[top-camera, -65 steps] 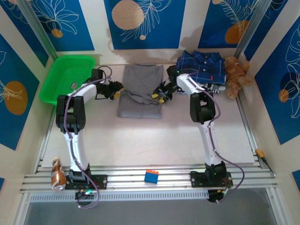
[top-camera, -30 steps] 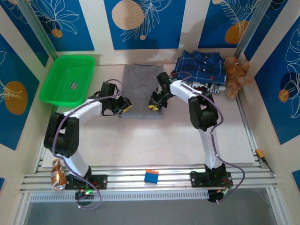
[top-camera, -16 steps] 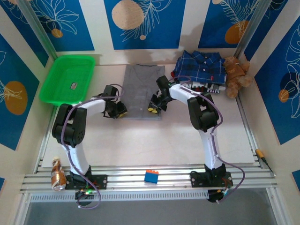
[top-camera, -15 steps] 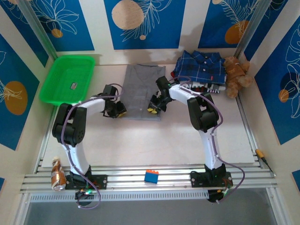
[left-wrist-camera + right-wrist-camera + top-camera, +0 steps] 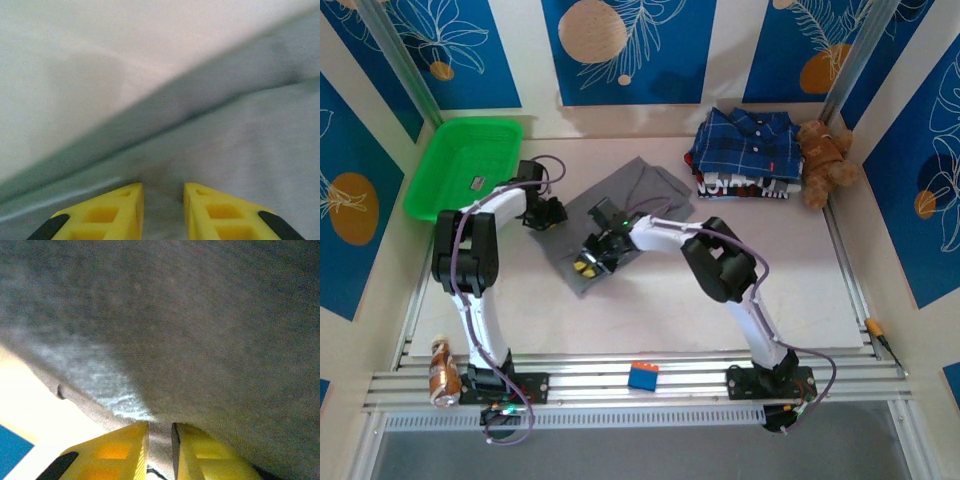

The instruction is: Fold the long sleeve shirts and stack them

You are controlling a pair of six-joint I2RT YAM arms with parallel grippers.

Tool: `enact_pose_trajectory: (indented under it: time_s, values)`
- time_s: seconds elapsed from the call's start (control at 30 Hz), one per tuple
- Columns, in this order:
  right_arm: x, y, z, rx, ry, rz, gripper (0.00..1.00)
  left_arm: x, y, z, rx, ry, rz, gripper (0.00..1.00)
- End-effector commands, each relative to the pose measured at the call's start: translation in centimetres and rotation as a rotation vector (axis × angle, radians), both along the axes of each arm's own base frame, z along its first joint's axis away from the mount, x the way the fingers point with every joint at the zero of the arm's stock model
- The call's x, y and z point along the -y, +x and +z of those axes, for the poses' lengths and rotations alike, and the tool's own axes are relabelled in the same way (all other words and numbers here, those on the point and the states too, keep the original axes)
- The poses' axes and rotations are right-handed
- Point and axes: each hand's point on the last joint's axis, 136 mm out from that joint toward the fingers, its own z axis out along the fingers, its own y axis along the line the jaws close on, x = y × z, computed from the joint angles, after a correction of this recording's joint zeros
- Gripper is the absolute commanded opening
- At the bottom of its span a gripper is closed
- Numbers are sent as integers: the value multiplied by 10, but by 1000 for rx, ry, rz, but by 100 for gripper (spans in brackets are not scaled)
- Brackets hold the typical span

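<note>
**Both your grippers are opening at the grey shirt (image 5: 635, 190), which lies askew in the middle of the table (image 5: 670, 310).**

Your left gripper (image 5: 548, 212) is partly open at the shirt's left corner. Your right gripper (image 5: 588, 263) is partly open at the near edge, with its yellow fingers (image 5: 125, 445) apart. The shirt lies slantwise and rumpled, well apart from the plaid shirt (image 5: 745, 135), which tops a pile of clothes (image 5: 745, 185) at the far right beside the teddy bear (image 5: 820, 160).

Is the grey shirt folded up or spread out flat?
Folded. The grey shirt is a compact, layered bundle lying askew on the table, with no sleeves trailing out.
</note>
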Motion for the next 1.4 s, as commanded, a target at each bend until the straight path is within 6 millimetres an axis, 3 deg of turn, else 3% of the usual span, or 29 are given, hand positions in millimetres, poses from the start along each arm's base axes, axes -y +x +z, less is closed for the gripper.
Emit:
enact_pose_trajectory:
  time_s: [0.0, 0.1, 0.23, 0.33, 0.43, 0.57, 0.67, 0.77, 0.83, 0.93, 1.07, 1.37]
  values:
    - [-29, -11, -23, -198, 7, -228, 24, 13, 7, 26, 52, -95, -51, 31]
    - [-42, -3, -4, -187, 66, -288, 30, 5, 8, 63, 110, -149, -13, 39]
    - [-38, 3, 33, -169, 101, -277, 41, -20, 2, 133, 192, -223, 61, 62]
    - [-27, 6, 68, -126, 115, -220, 46, -34, -22, 174, 221, -248, 104, 72]
    - [-10, 13, 95, -67, 112, -89, 46, -44, -60, 186, 197, -232, 135, 78]
    - [12, 33, 123, 104, 115, 108, 45, -57, -118, 157, 101, -226, 200, 79]
    - [29, 47, 119, 192, 61, 284, 38, -58, -151, 130, 51, -292, 255, 79]
    - [48, 59, 99, 263, -14, 431, 20, -50, -171, 109, 22, -363, 293, 77]
    - [56, 64, 86, 289, -35, 488, 10, -44, -177, 96, 9, -411, 324, 74]
    - [57, 67, 76, 310, 12, 521, 4, -42, -182, 79, 1, -445, 367, 69]
    - [51, 68, 71, 334, 57, 544, 2, -42, -184, 60, -14, -466, 405, 62]
    - [40, 78, 52, 322, 69, 517, 1, -52, -192, 29, -74, -385, 442, 56]
